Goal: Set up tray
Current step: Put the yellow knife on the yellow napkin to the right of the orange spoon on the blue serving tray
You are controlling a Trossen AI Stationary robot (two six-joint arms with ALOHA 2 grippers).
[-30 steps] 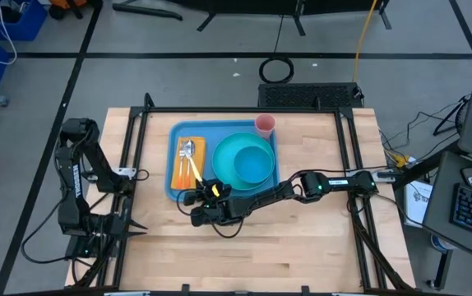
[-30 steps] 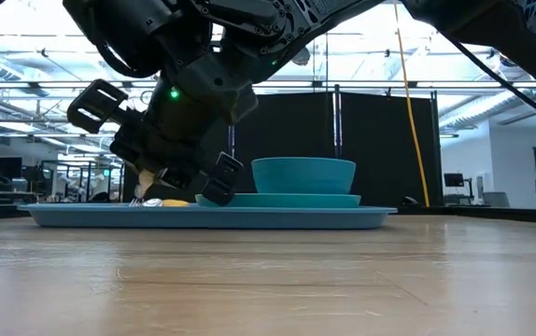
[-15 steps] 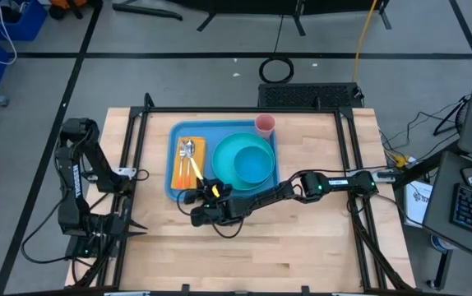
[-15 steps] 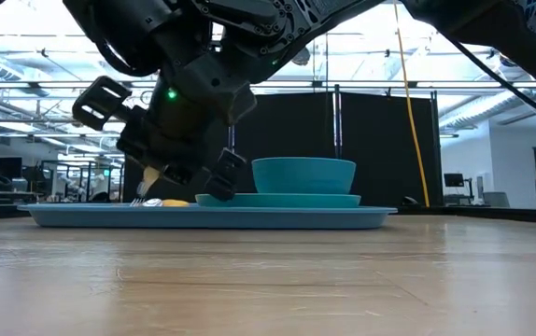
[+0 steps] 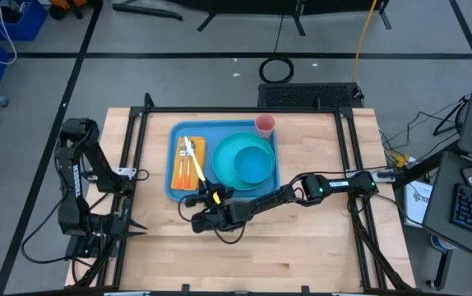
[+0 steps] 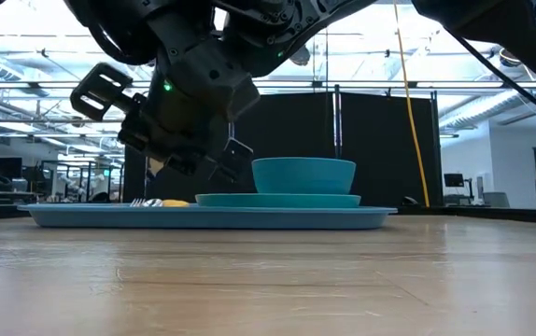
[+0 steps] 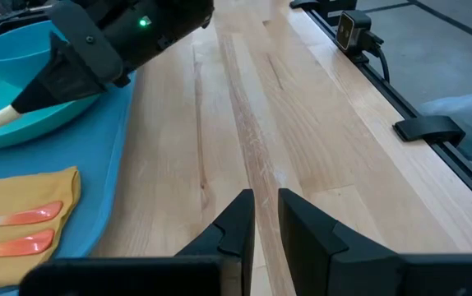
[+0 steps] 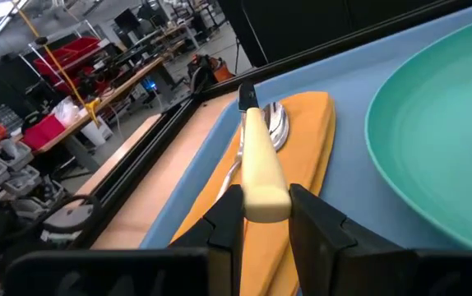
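Right claw [image 8: 256, 215], closed on a cream-handled utensil [image 8: 261, 168], has lifted it off the orange napkin [image 5: 189, 161] at the tray's [image 5: 173, 186] left; placement reopened.

Grey floor [image 5: 178, 37], black curtain [image 6: 380, 149] behind

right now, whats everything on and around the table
light-blue plastic rectangular tray: 1, on the wooden table, far side
round teal plate: 1, on the tray, right part
teal bowl: 1, on the plate
pink cup: 1, tray's far right corner
yellow cloth napkin: 1, tray's left part
orange-handled utensils: 2, on the napkin
cream-handled utensil: 1, lifted above the napkin
right gripper: shut on the cream handle, near tray's front edge
left gripper: nearly closed, empty, at table's left side
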